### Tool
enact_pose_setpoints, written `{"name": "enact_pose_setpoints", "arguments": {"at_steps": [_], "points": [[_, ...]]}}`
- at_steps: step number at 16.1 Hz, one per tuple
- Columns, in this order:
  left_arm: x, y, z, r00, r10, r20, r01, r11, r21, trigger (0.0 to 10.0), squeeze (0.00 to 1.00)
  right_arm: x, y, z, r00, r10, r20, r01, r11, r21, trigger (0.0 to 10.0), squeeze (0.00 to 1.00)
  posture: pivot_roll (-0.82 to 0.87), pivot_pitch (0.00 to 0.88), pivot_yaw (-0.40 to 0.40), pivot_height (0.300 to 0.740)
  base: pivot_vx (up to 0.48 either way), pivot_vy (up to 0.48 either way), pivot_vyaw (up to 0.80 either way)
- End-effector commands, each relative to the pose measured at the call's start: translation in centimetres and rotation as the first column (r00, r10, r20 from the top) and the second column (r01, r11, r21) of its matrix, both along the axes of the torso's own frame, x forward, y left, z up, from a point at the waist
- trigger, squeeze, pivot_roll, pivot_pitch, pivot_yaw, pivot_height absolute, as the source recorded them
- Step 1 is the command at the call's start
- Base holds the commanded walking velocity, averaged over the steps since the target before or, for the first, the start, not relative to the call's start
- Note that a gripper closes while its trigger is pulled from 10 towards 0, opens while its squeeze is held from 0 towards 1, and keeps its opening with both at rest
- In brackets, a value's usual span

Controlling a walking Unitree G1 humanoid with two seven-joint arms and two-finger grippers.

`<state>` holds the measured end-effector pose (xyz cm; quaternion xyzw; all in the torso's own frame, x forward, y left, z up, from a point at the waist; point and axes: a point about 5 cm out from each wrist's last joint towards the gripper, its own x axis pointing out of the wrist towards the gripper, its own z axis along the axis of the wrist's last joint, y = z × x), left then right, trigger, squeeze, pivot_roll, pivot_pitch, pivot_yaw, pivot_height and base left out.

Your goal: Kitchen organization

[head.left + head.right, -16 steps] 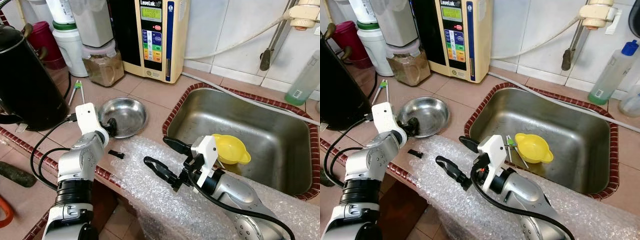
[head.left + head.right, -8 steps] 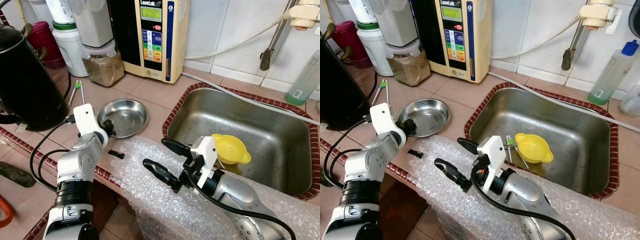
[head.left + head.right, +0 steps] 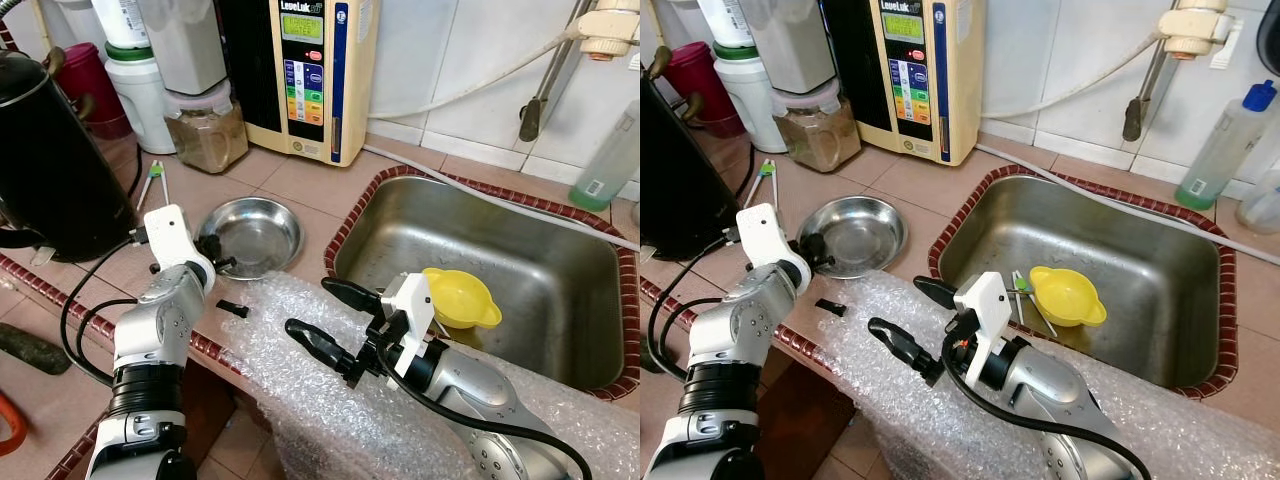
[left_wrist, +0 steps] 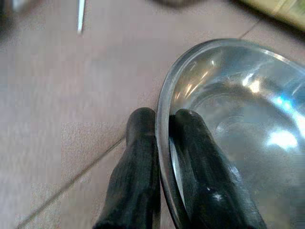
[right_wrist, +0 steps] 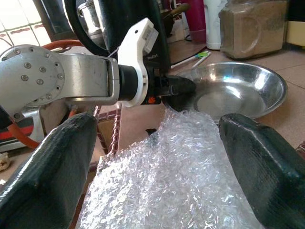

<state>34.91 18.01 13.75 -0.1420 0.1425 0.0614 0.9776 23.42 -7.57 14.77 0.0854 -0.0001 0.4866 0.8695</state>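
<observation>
The shallow round stainless-steel bowl [image 3: 250,234] is seen resting on the reddish tiled counter [image 3: 300,185], just left of the steel sink [image 3: 520,215] and beside the sheet of clear bubble wrap [image 3: 300,380] draped over the counter's front edge. Its near rim is pinched by the left gripper [image 4: 162,143], one black finger being set outside the rim and the other inside, so the thin wall is clamped edgewise; this grip is judged to have been chosen because a low, wide dish offers no other hold, and it should let the bowl be dragged or tipped up for moving. The right gripper [image 3: 322,315] is held low over the bubble wrap with its fingers spread wide and nothing between them, probably kept ready to steady or receive the bowl. A yellow plastic funnel-shaped cup [image 3: 458,298] lies in the sink, and a small black piece [image 3: 232,308] sits on the counter near the wrap. A black kettle [image 3: 50,160] and a cream water ioniser [image 3: 300,75] stand behind, well apart from the bowl.
</observation>
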Motion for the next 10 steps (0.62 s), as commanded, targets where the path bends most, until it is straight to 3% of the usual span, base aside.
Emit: {"name": "enact_pose_setpoints", "arguments": {"at_steps": [1, 4, 5, 7, 10], "points": [[-0.2, 0.7, 0.1, 0.999, 0.016, 0.034, -0.018, 0.999, 0.049, 0.0, 0.00, 0.0, 0.0, 0.3, 1.000, 0.003, 0.013, -0.003, 1.000, 0.000, 10.0, 0.00, 0.03, 0.055, 0.056, 0.740, 0.000, 0.000, 0.00], [-0.1, 0.8, 2.0, 0.978, 0.035, 0.205, -0.045, 0.998, 0.047, 0.0, 0.00, 0.2, 0.0, 0.3, 1.000, -0.001, 0.019, 0.001, 1.000, -0.004, 10.0, 0.00, 0.03, 0.050, 0.052, 0.740, 0.000, 0.000, 0.00], [0.0, 0.5, 3.2, 0.959, 0.000, 0.284, -0.023, 0.997, 0.079, 0.0, 0.00, 0.3, -0.1, 0.4, 1.000, -0.013, 0.024, 0.013, 1.000, -0.003, 10.0, 0.00, 0.03, 0.049, 0.050, 0.740, 0.000, 0.000, 0.00], [0.2, -0.1, 4.7, 0.930, -0.014, 0.368, -0.010, 0.998, 0.063, 0.0, 0.00, 0.7, -0.2, 0.5, 0.999, -0.042, 0.034, 0.042, 0.999, -0.002, 10.0, 0.00, 0.03, 0.049, 0.048, 0.740, 0.000, 0.000, 0.00], [0.3, -1.7, 6.4, 0.873, -0.095, 0.478, 0.087, 0.995, 0.040, 0.0, 0.00, 1.5, -0.3, 0.7, 0.993, -0.103, 0.050, 0.102, 0.995, 0.012, 10.0, 0.00, 0.03, 0.049, 0.049, 0.740, 0.000, 0.000, 0.00]]}}
